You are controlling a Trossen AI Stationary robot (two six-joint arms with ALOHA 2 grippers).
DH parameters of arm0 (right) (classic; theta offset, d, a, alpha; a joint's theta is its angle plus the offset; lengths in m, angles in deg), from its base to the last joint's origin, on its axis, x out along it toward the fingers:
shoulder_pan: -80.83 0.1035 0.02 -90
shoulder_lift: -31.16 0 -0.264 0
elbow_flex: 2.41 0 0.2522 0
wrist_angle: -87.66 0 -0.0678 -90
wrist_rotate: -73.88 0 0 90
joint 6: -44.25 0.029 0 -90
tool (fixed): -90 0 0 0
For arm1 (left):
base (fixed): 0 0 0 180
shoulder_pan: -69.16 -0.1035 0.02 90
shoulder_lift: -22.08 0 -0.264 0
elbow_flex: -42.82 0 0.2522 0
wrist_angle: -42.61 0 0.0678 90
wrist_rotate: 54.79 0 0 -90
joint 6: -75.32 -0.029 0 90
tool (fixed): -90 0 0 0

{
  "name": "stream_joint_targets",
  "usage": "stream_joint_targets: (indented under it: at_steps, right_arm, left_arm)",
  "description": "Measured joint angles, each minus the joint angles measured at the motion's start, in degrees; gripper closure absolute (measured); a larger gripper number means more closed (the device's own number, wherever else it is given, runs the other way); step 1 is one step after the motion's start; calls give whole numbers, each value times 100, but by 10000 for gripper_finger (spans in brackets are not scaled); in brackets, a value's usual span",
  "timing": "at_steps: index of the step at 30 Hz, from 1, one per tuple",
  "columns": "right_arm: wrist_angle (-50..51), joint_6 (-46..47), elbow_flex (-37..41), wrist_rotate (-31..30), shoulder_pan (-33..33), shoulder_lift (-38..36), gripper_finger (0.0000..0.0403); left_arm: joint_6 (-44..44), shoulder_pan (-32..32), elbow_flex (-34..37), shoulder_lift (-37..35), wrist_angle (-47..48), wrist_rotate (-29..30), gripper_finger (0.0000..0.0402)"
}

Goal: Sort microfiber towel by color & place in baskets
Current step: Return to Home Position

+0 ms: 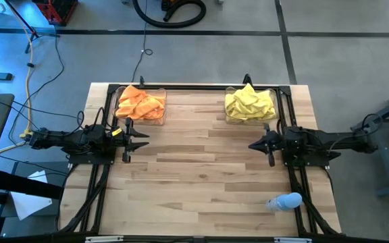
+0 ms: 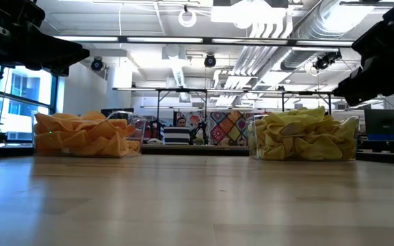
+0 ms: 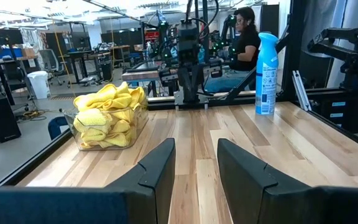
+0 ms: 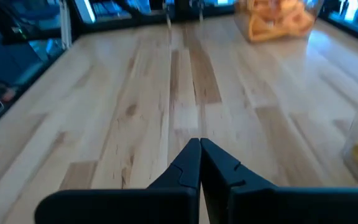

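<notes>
Several orange microfiber towels [image 1: 140, 103] fill the clear basket [image 1: 159, 120] at the table's far left; they also show in the low view [image 2: 84, 137]. Several yellow towels [image 1: 250, 104] fill the second clear basket [image 1: 232, 120] at the far right, seen too in the left wrist view [image 3: 109, 117]. My left gripper [image 1: 145, 138] hovers open at the table's left edge, near the orange basket, with nothing between its fingers [image 3: 194, 168]. My right gripper [image 1: 251, 145] is shut and empty at the right edge, near the yellow basket [image 4: 199, 152].
A pale blue spray bottle [image 1: 286, 201] lies near the table's front right corner; it shows upright in the left wrist view [image 3: 266, 74]. Black frame rails [image 1: 201, 88] run along the table's edges. Bare wood [image 1: 201, 169] spreads between the arms. A person [image 3: 244, 37] sits beyond the table.
</notes>
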State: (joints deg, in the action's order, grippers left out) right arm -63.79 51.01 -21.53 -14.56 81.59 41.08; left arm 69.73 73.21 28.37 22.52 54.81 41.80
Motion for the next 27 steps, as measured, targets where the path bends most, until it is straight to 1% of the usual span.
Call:
stream_joint_targets:
  at_steps: [11,14,18,24,27]
  right_arm:
    - [15,-90,-2,-181,0,-997,403]
    - [156,-143,-32,-213,0,-969,403]
    - [539,58,-124,-256,0,-971,403]
    - [614,27,-144,-236,0,-967,403]
    - [631,-223,-140,-238,0,-964,403]
  left_arm:
    - [-1,0,0,1,2,0,293]
    - [-1,0,0,2,1,0,293]
    - [0,1,-2,2,0,0,293]
    - [0,-1,-2,2,0,0,293]
    - [0,-1,-2,1,1,0,293]
